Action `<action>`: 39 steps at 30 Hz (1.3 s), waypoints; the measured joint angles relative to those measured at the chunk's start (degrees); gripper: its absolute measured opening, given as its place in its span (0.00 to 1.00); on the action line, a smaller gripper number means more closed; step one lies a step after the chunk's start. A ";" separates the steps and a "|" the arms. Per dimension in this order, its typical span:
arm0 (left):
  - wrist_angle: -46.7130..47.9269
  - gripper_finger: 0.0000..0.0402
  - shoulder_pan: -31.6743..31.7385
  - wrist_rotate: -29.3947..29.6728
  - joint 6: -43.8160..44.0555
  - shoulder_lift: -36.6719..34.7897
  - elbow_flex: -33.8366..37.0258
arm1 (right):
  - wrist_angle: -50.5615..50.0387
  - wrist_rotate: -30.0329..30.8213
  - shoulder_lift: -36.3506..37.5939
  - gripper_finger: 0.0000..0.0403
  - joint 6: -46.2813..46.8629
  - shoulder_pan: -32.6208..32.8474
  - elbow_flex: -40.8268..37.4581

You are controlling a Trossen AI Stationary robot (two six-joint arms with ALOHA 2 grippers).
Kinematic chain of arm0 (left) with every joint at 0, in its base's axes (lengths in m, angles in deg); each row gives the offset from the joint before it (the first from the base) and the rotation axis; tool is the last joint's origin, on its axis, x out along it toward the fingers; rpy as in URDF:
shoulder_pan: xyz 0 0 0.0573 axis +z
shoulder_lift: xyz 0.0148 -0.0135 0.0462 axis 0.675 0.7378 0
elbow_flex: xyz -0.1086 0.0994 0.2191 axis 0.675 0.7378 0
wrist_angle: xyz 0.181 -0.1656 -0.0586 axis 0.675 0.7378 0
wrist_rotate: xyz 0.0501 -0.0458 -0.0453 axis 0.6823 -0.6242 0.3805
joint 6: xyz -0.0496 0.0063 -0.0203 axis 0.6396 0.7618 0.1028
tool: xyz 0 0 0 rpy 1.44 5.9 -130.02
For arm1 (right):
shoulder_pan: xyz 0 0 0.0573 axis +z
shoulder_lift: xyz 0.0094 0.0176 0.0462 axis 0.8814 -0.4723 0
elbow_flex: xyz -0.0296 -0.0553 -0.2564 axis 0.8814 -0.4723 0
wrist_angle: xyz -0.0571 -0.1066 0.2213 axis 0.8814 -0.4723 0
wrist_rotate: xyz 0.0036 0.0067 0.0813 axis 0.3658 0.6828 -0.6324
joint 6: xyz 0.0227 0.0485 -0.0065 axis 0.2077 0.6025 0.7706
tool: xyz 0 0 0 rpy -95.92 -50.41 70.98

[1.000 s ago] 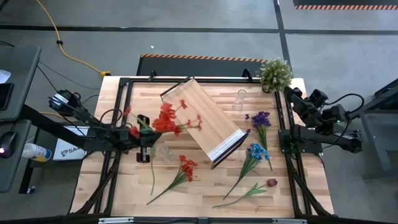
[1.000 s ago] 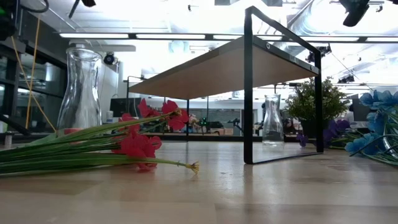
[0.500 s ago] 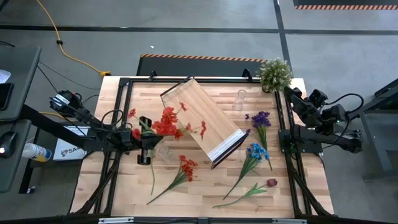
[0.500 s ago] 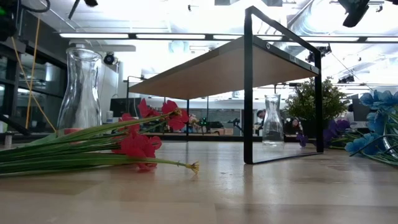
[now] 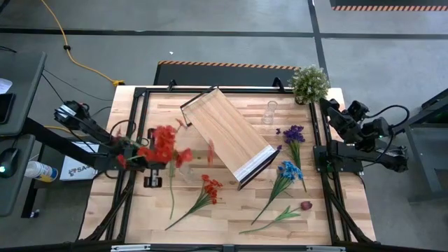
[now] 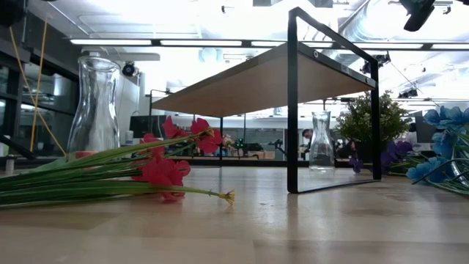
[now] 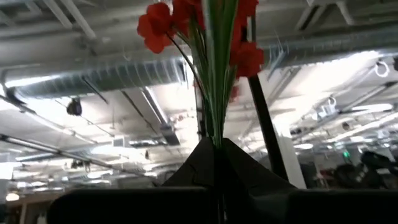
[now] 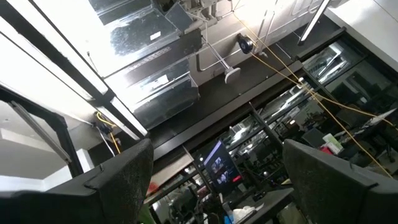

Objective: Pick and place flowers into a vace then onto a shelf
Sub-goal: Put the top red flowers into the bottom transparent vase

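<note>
A bunch of red flowers [image 5: 164, 142] is held above the left side of the wooden worktop [image 5: 231, 203] by the left gripper [image 7: 214, 147], whose jaws are closed tight on the green stems, the blooms pointing upward in the left wrist view. A clear glass vase [image 5: 185, 170] is seen standing just beside the raised bunch, near the corner of the shelf [image 5: 226, 134], which is set at an angle across the middle of the worktop. A second red bunch [image 5: 208, 189] is left lying flat near the front, with blue [image 5: 288, 170], purple [image 5: 293, 134] and dark red [image 5: 305, 206] flowers laid out on the right. A second vase [image 5: 269, 110] and a potted plant [image 5: 309, 82] are placed at the back. The right gripper [image 8: 214, 180] is parked off the right edge, its jaws spread wide with nothing in them.
</note>
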 joint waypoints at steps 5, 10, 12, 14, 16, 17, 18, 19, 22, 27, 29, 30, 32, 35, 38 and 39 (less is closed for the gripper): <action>0.00 0.11 0.00 -0.39 -2.65 -4.66 1.79 | 0.04 0.01 0.00 0.85 0.93 0.00 0.00; 0.00 0.11 0.00 0.20 -3.14 -10.24 6.07 | 0.30 0.29 0.00 0.85 0.96 0.01 0.00; 0.00 0.11 0.00 0.20 -3.38 -13.12 7.97 | 0.29 0.77 0.00 0.85 0.94 0.00 0.00; 0.00 0.11 0.00 0.12 -3.39 -16.20 10.23 | 0.28 1.21 0.00 0.85 0.94 0.00 0.00; 0.00 0.11 0.00 -0.30 -3.39 -18.95 12.50 | 0.28 1.55 0.00 0.85 0.94 0.00 0.00; 0.00 0.11 0.00 -0.86 -3.38 -20.19 13.48 | 0.28 1.87 0.00 0.85 0.94 0.00 0.00; 0.00 0.11 0.00 -1.61 -3.39 -21.46 14.31 | 0.26 2.10 0.00 0.85 0.94 0.00 0.00; 0.00 0.11 0.00 -2.07 -3.40 -22.66 15.04 | 0.19 2.43 0.00 0.85 0.86 0.00 0.00; 0.00 0.11 0.00 -2.46 -3.47 -25.68 17.01 | 0.02 3.32 0.00 0.85 0.64 0.00 0.00; 0.00 0.11 0.00 -3.27 -3.43 -28.20 19.81 | -0.01 3.68 0.00 0.85 0.06 0.00 0.00; 0.05 0.11 0.00 -3.44 -3.30 -28.19 20.70 | -0.03 3.95 0.00 0.85 -0.46 0.00 0.00; 0.07 0.11 0.00 -3.30 -2.91 -28.13 20.89 | -0.13 4.37 0.00 0.85 -0.55 0.00 0.00; 1.04 0.11 0.00 -2.23 -1.79 -28.18 20.93 | -0.61 5.03 0.00 0.85 -0.59 0.00 0.00; 2.95 0.11 0.02 -0.57 -0.26 -27.41 20.93 | -1.24 4.97 0.00 0.85 -0.59 0.00 0.00; 3.28 0.11 0.01 -1.30 1.02 -25.97 20.95 | -1.84 5.00 -0.01 0.85 -0.59 0.00 -0.02; 3.15 0.11 0.00 -1.83 1.19 -25.65 20.95 | -1.85 4.99 0.00 0.85 -0.59 0.00 -0.01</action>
